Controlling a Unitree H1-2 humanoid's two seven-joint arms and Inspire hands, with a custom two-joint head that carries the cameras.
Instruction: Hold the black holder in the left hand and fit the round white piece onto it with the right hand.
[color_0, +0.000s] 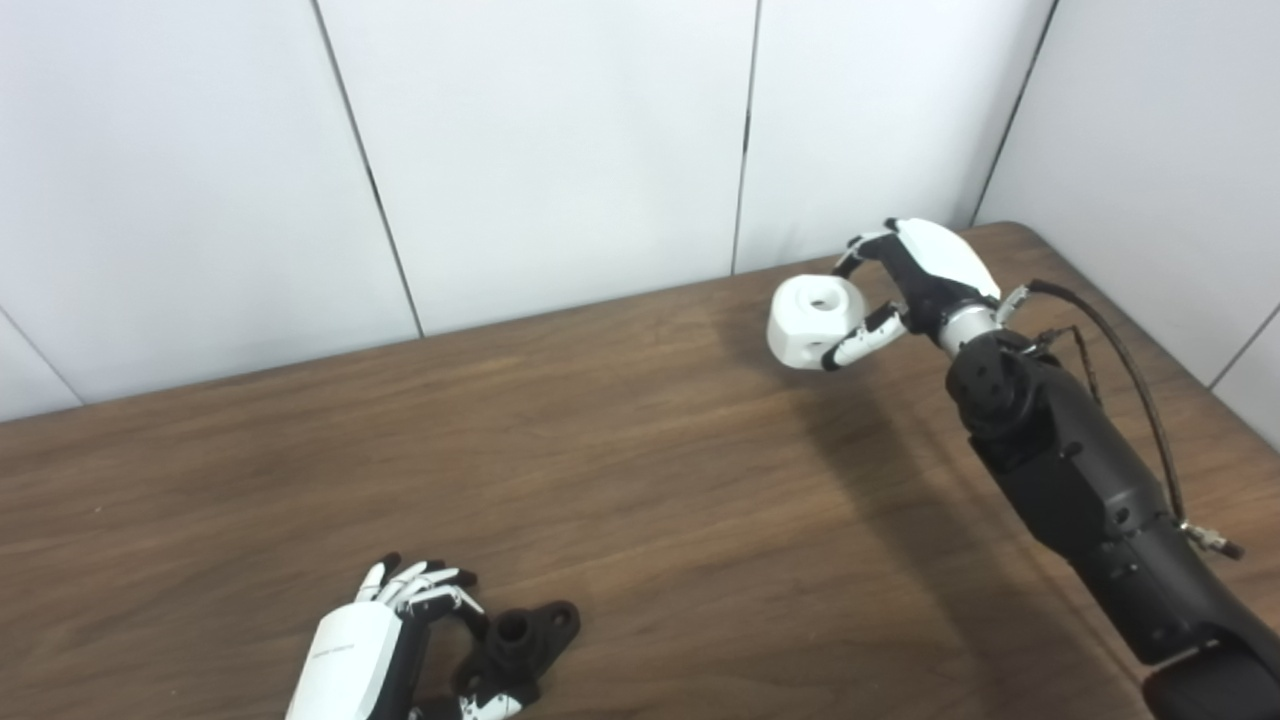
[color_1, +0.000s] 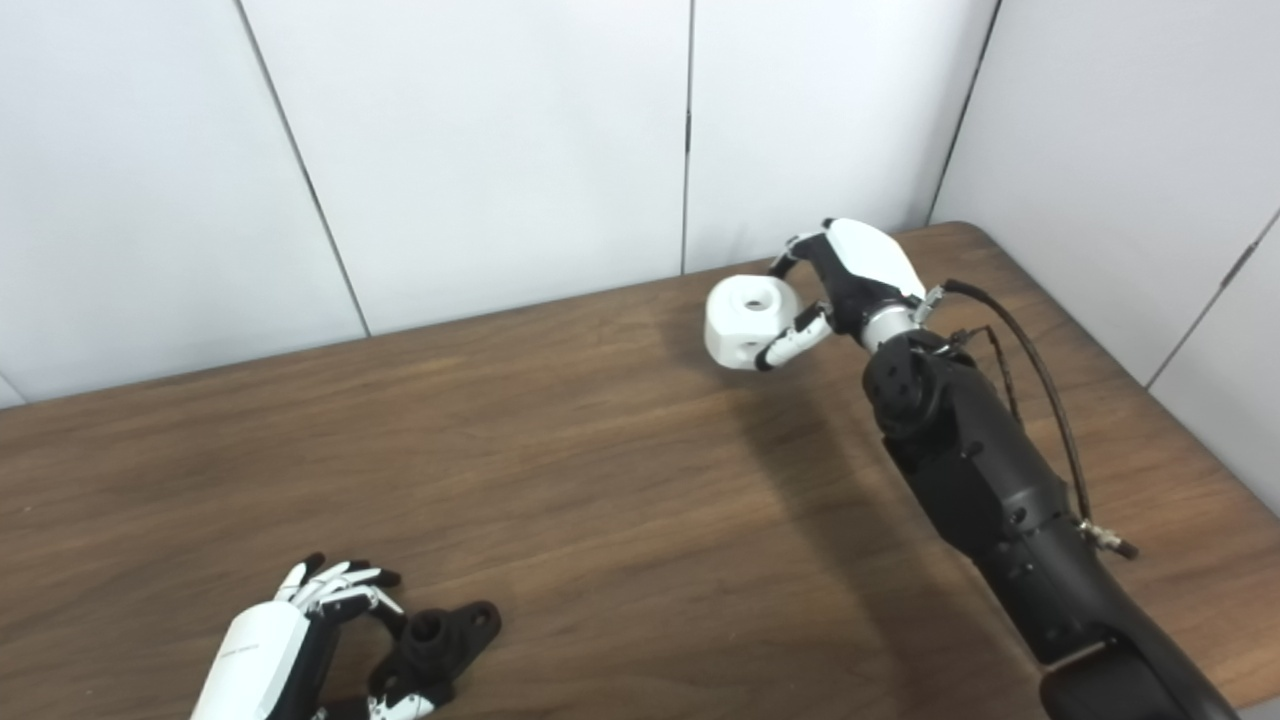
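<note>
I've got both grasps: left hand (color_0: 375, 640) fingers curled on the holder (color_0: 520, 640) at the near table (color_0: 640, 480) edge, right hand (color_0: 925, 275) clamping the white piece (color_0: 815, 320) far right. Mating remains.

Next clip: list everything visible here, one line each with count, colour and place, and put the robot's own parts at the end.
Table: one, dark brown wood grain, fills the lower part of the view.
Wall panels: several, white with dark seams, behind and to the right of the table.
Black holder: one, black, near edge of the table at the left, in the left hand's grasp.
Round white piece: one, white with a hole on top, far right, held in the right hand.
Left hand: one, white and black, bottom left, fingers closed on the holder.
Right hand: one, white and black, far right, on a black arm with a cable.
</note>
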